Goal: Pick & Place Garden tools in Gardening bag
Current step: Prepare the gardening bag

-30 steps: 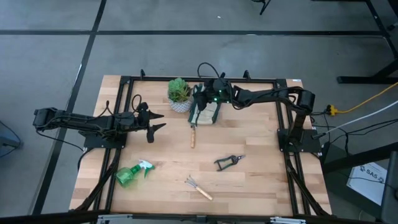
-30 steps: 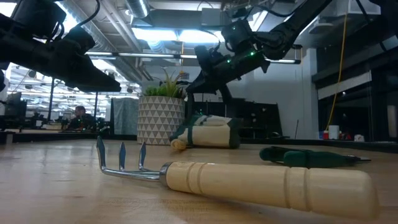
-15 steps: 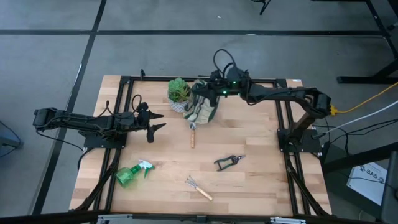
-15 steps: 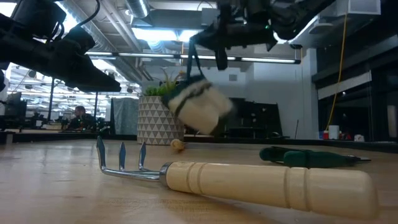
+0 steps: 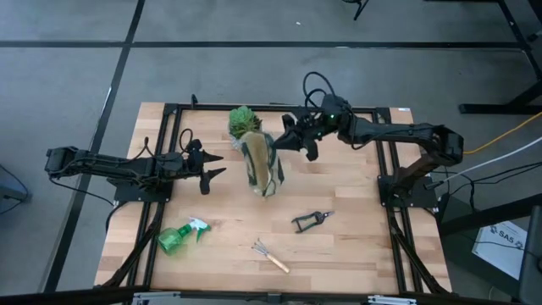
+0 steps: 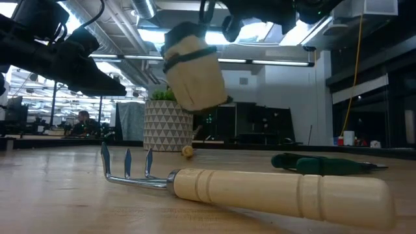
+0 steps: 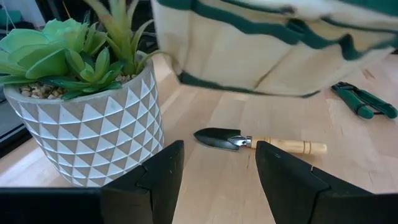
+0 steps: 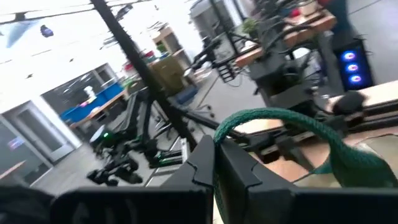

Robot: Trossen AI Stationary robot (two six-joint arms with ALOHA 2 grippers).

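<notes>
The cream gardening bag [image 5: 261, 165] with green trim hangs tilted in the air [image 6: 194, 71], below my right gripper [image 5: 286, 141], which is shut on its green handle. The trowel [image 7: 261, 142] lies flat on the wood beneath the bag. The black shears [image 5: 312, 220], the mini rake [image 5: 269, 256] and the green spray bottle [image 5: 180, 235] lie on the near half of the table. My left gripper [image 5: 216, 166] waits open at the left, fingers pointing toward the bag. My right gripper pinches one looped green handle [image 8: 231, 128] of the bag between its two shut fingers, which point roughly level toward the table's left. The loop arcs out past the fingers. The bag hangs from it, lifted clear of the table and tilted.
A potted green plant [image 5: 243, 121] in a white patterned pot [image 7: 93, 118] stands at the far middle, right beside the hanging bag. Black frame rails [image 5: 385, 169] run along the table's sides. Open wood lies between the bag and the near tools.
My right gripper has risen and tipped from pointing down to about level, staying shut on the handle. The bag, which lay on the table next to the pot, is now lifted clear and has swung toward the table's left and near side, covering the trowel from above.
</notes>
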